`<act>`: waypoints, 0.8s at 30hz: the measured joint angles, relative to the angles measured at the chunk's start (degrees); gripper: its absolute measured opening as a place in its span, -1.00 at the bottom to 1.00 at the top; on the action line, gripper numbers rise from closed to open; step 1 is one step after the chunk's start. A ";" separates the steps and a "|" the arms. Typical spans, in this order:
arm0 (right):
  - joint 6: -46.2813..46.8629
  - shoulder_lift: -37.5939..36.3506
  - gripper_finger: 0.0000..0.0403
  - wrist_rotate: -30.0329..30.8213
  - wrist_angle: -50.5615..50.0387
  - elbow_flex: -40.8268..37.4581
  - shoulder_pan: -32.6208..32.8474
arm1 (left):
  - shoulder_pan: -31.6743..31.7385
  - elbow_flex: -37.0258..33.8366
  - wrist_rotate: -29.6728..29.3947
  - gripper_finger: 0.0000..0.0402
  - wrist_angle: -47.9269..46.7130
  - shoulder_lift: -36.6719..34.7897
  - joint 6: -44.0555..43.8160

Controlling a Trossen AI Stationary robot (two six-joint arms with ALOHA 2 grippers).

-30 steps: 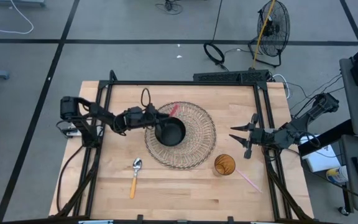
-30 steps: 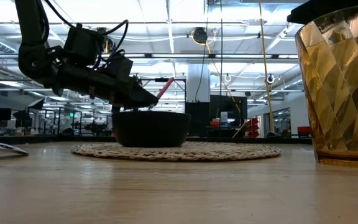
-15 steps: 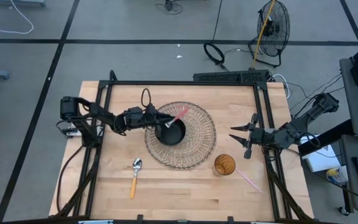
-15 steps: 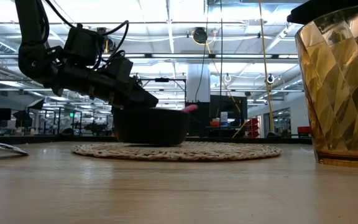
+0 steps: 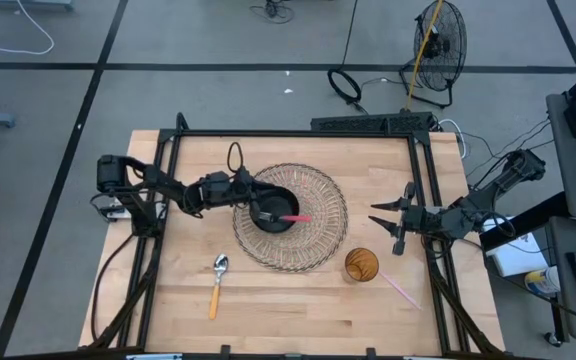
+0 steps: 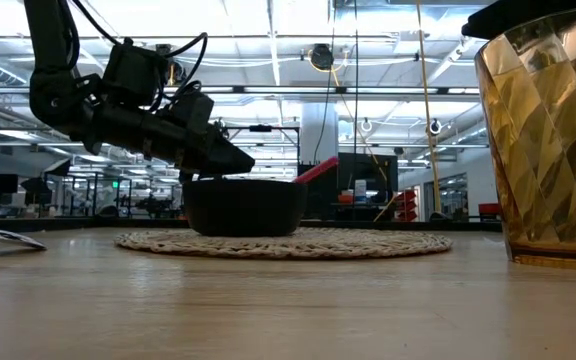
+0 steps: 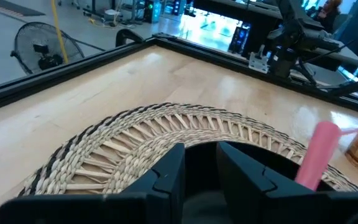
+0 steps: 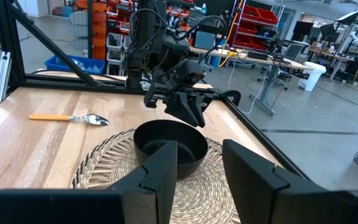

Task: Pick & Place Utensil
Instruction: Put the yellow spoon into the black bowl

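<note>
Placement looks done: pink utensil [image 5: 292, 217] lies in the black bowl [image 5: 271, 211], handle leaning on its rim. Left end effector [image 5: 255, 207] hovers over the bowl's edge, fingers parted, holding nothing. Right end effector [image 5: 382, 219] waits well beside the bowl, open

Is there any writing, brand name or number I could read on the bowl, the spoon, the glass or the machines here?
None can be read. The black bowl, the pink utensil in it, the spoon and the amber glass carry no visible lettering. The lit screens and shelf bins in the room behind are too blurred to read.
</note>
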 joint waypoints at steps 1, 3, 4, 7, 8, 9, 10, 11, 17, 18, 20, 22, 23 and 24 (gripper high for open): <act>0.00 -0.01 -0.37 0.00 0.00 0.00 0.00 | 0.00 0.00 0.66 -0.51 0.26 0.00 0.56; 0.00 0.00 -0.37 0.00 0.00 0.00 0.00 | 0.00 0.00 3.18 -0.51 1.44 -0.18 1.65; 0.00 0.01 -0.37 0.00 0.00 0.00 0.00 | 0.02 0.00 5.53 -0.51 2.10 -0.65 2.13; 0.00 -0.01 -0.37 0.00 0.00 0.00 0.00 | 0.00 0.02 14.46 -0.51 2.91 -3.50 2.90; 0.00 0.01 -0.37 -0.02 0.00 0.00 0.00 | 0.00 0.02 17.57 -0.51 2.19 -4.82 2.60; 0.00 -0.01 -0.37 -0.08 -0.01 0.00 0.00 | -0.02 0.02 20.74 -0.51 0.67 -6.59 1.91; 0.00 -0.01 -0.37 -0.12 -0.05 0.00 0.00 | -0.26 0.02 23.80 -0.51 -1.13 -8.46 1.38; 0.00 -0.01 -0.37 -0.15 -0.27 0.00 0.00 | -0.68 0.02 26.10 -0.51 -3.30 -10.43 1.00; -0.46 -0.01 -0.37 -0.15 -0.98 0.00 0.00 | -7.68 0.04 28.20 -0.51 -28.55 -23.94 5.40; -0.81 0.01 -0.37 -0.16 -0.96 0.00 0.00 | -9.27 0.04 27.32 -0.51 -33.56 -26.42 6.19; -1.54 -0.01 -0.37 -0.15 -0.91 0.00 0.00 | -12.48 0.04 24.02 -0.51 -41.53 -30.56 6.50; -1.99 0.01 -0.37 -0.11 -0.87 0.00 0.00 | -16.14 0.51 19.40 -0.51 -49.80 -34.55 6.42; -2.12 0.01 -0.37 -0.09 -0.87 0.00 0.00 | -18.04 1.07 16.99 -0.51 -53.76 -36.13 6.35; -2.25 0.01 -0.37 -0.07 -0.85 0.00 0.00 | -20.00 1.78 14.31 -0.51 -57.09 -37.45 6.04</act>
